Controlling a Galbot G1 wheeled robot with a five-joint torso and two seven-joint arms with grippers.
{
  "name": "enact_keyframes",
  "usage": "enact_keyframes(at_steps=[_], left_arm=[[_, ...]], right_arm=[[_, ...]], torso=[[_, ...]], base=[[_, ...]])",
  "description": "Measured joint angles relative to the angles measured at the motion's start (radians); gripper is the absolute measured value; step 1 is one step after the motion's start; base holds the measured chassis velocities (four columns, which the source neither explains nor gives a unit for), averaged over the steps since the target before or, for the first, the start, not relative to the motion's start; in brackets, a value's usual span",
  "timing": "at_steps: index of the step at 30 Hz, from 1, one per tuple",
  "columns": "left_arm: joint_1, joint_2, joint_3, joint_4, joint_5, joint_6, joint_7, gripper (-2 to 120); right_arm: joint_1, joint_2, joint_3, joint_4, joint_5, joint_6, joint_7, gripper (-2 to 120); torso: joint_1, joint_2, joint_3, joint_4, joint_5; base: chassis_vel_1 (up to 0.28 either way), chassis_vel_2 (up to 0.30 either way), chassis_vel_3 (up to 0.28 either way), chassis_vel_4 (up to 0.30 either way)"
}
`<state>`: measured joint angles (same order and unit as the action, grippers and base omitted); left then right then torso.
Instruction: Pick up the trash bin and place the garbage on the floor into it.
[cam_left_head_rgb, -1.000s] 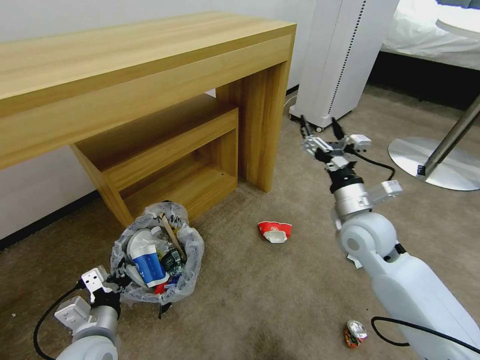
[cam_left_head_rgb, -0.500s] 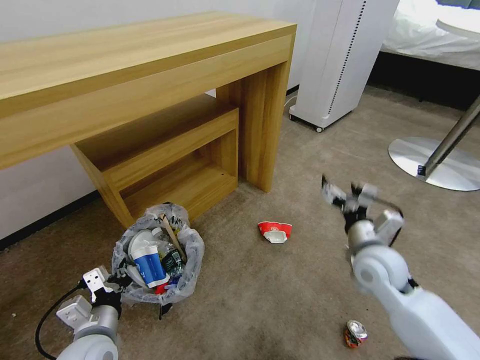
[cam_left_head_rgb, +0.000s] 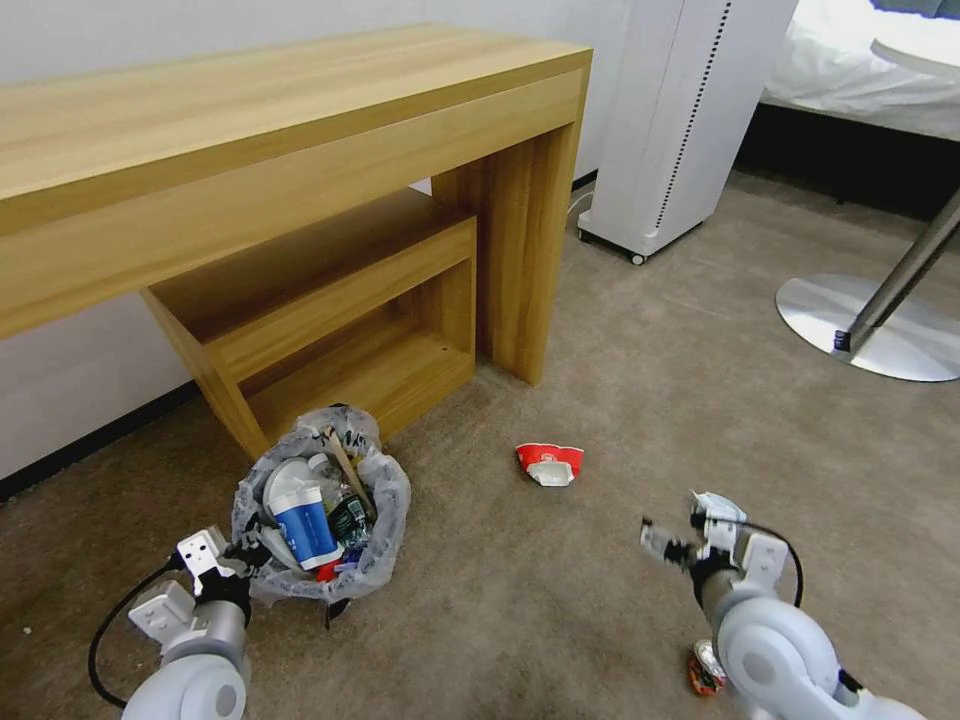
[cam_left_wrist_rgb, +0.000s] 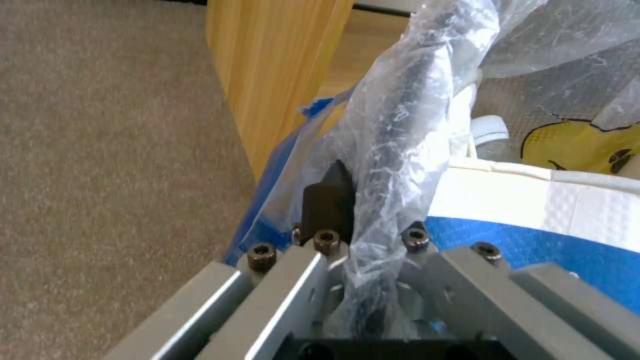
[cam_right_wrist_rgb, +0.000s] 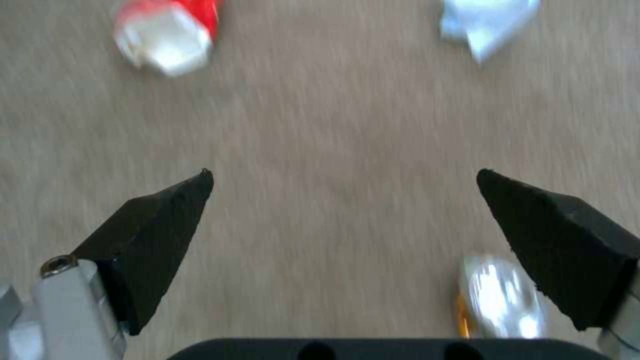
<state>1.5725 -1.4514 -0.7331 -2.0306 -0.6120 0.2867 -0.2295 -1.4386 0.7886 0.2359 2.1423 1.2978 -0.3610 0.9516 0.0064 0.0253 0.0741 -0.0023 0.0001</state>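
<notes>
Pinching the trash bin (cam_left_head_rgb: 322, 510) rim steadies it for the left gripper (cam_left_wrist_rgb: 365, 235); right of it, the right gripper (cam_right_wrist_rgb: 343, 200) hangs spread above the crushed can (cam_right_wrist_rgb: 503, 295), seemingly ready to grab.

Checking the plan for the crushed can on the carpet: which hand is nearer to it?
Right. The right hand hangs open just above the crushed can; the left hand is across the carpet, gripping the trash bin rim.

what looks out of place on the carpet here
Loose litter lies on the floor instead of in the trash bin: a crumpled red and white wrapper near the desk leg, and a crushed can beside the open right end effector. The left end effector is clamped on the bin's bagged rim.
</notes>
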Motion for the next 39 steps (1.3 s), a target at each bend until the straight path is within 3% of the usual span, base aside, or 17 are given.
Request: enact_keyframes(at_steps=[3, 9, 22, 39], left_arm=[[-0.007, -0.001, 0.001, 0.015, 0.004, -0.003, 0.000, 0], [-0.013, -0.005, 0.001, 0.024, 0.009, -0.005, 0.000, 0], [-0.024, -0.020, 0.018, 0.035, 0.023, -0.009, 0.000, 0], [-0.010, -0.012, 0.003, 0.015, 0.017, -0.018, -0.001, 0]], right_arm=[[-0.009, -0.035, 0.017, 0.010, 0.094, -0.054, 0.062, 100], [-0.025, -0.094, 0.019, -0.014, 0.148, -0.096, 0.096, 100], [-0.074, -0.084, -0.059, -0.191, -0.018, -0.065, 0.003, 100], [-0.036, -0.070, -0.157, -0.310, -0.140, -0.040, -0.053, 100]], torso=[[0.000, 0.000, 0.000, 0.0001, 0.0000], [0.000, 0.000, 0.000, 0.0002, -0.0001], [0.000, 0.000, 0.000, 0.0000, 0.0000], [0.000, 0.000, 0.000, 0.0001, -0.0002]], base=[[0.000, 0.000, 0.000, 0.000], [0.000, 0.000, 0.000, 0.000], [0.000, 0.000, 0.000, 0.000], [0.000, 0.000, 0.000, 0.000]])
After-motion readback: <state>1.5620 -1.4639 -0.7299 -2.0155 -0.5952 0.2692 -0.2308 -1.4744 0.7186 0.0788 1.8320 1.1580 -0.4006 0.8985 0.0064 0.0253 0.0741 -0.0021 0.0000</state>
